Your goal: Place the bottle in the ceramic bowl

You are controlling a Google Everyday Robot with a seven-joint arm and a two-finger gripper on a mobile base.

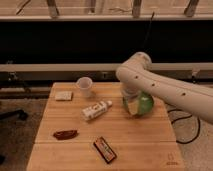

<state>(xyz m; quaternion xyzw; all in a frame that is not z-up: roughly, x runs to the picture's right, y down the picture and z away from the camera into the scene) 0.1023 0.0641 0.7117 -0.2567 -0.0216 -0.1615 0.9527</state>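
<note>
The claw [131,105] hangs high over the left part of the ceramic bowl [147,104], which sits under it and just to its right in the camera view; whether it is open or closed I cannot tell. The bottle [96,110] lies on its side on the bench [145,142] to the claw's left, apart from it and not yet picked up (the white cup [84,86] stands farther left and back). To reach well, I judge, the claw should travel left, turn across the bottle's long axis, and descend over its labelled middle before closing.
</note>
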